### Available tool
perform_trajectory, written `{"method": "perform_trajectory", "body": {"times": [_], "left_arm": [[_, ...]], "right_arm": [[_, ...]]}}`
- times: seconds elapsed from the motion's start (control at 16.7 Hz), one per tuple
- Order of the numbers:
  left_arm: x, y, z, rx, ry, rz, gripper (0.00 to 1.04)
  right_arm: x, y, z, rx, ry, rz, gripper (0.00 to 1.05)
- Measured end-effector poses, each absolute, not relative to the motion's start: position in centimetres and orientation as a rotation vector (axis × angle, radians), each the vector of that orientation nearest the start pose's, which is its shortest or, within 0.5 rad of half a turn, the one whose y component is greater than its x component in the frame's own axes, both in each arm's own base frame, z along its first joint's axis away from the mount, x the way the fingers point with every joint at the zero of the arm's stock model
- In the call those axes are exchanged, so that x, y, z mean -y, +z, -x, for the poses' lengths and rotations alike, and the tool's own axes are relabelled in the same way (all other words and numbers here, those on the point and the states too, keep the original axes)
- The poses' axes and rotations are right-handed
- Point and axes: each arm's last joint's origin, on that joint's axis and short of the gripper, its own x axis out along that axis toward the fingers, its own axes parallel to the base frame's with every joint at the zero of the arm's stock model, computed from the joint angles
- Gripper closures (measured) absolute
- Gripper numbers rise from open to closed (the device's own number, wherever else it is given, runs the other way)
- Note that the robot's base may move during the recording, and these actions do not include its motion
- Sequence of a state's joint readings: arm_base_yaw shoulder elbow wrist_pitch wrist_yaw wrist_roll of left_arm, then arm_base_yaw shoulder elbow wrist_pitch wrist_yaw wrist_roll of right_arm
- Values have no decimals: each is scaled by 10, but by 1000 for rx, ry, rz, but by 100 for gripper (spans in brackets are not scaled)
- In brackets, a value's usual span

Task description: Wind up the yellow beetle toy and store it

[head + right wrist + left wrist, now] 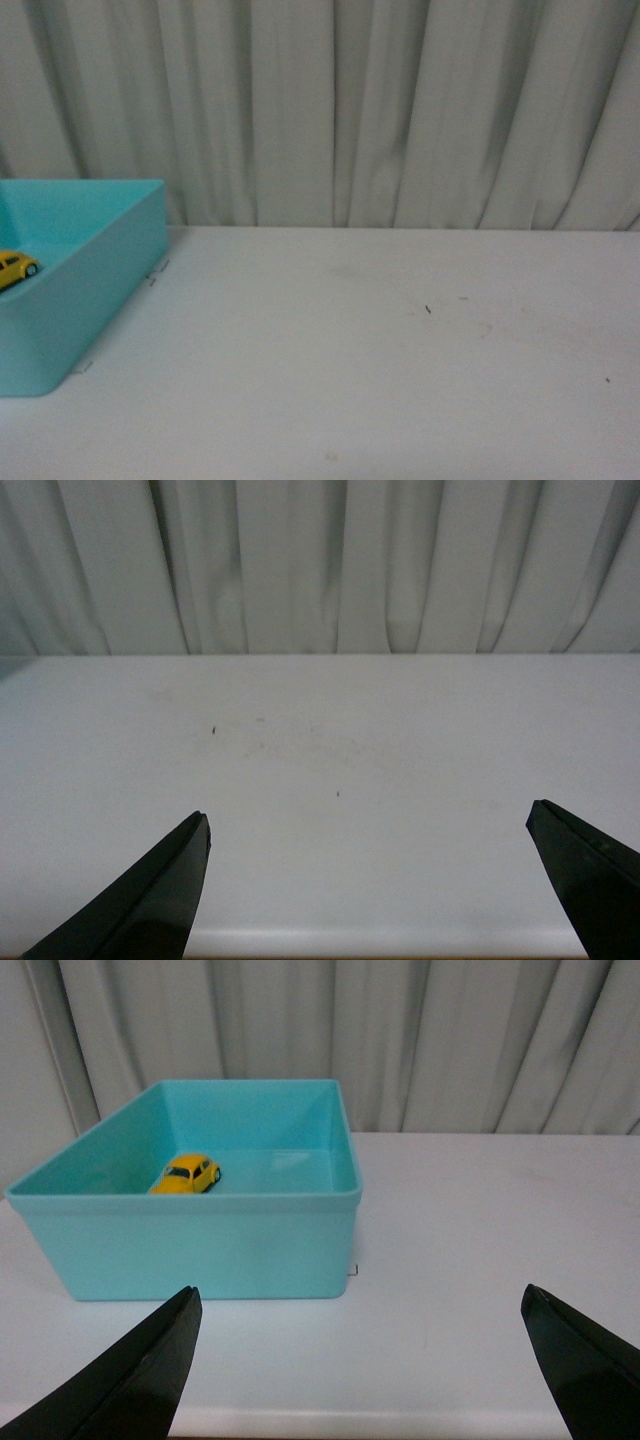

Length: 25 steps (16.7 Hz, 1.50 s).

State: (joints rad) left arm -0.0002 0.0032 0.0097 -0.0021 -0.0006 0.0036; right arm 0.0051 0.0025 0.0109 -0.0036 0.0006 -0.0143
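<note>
No fingers show in the front view; there the yellow beetle toy [16,267] sits inside a turquoise bin [95,290] at the far left of the white counter [380,350], with a pale pleated curtain [350,110] hanging behind. In the left wrist view the left gripper [365,1360] has its dark fingers [140,1380] spread wide apart and holding nothing, poised over the counter on the near side of the bin, clear of its wall; the toy rests on the bin floor towards one side wall. In the right wrist view the right gripper [370,880] likewise has its fingers [150,905] wide apart and empty, over bare counter marked with a few small dark specks [216,729].
</note>
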Motion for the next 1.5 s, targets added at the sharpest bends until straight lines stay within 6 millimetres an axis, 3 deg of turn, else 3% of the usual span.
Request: {"method": "perform_trajectory", "body": {"times": [1.5], "left_arm": [[0,166,-97,1,0,-3,7]], "right_arm": [[0,166,-97,2,4,14,7]]}}
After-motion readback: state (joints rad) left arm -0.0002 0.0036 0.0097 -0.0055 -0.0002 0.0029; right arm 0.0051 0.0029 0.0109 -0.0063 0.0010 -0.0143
